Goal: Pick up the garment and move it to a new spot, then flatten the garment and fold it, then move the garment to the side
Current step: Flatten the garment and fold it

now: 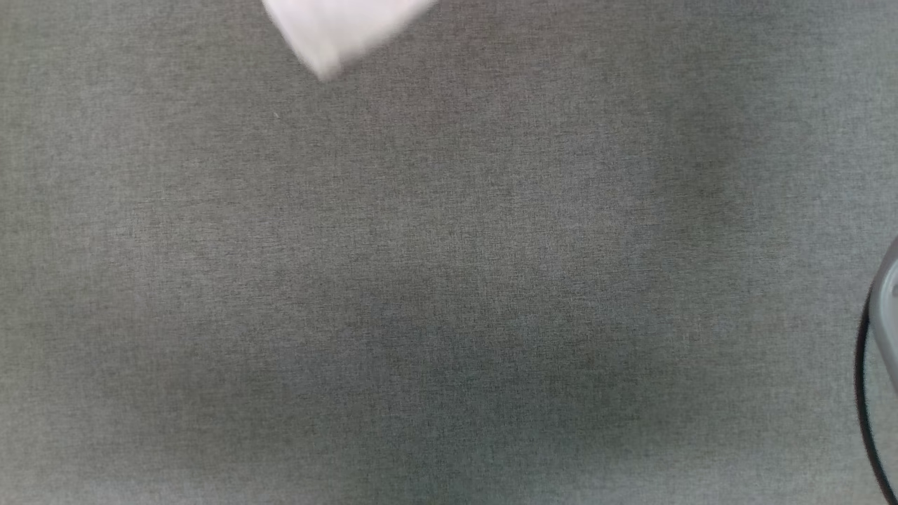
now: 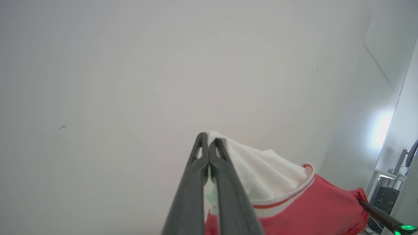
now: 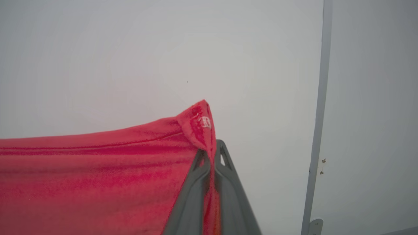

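Observation:
The garment (image 2: pixel 310 209) is a red shirt with a white sleeve and striped trim, and it hangs in the air between both grippers. My left gripper (image 2: pixel 209 138) is shut on the tip of the white sleeve. In the right wrist view my right gripper (image 3: pixel 212 148) is shut on a bunched corner of the red cloth (image 3: pixel 98 182), which stretches away taut to the left. A blurred white patch of cloth (image 1: pixel 337 31) shows at the top edge of the head view.
A grey fabric-covered surface (image 1: pixel 449 280) lies below in the head view. A pale arm part with a black cable (image 1: pixel 885 315) sits at its right edge. Pale walls stand behind the garment, with a desk and equipment (image 2: pixel 388 186) at far right.

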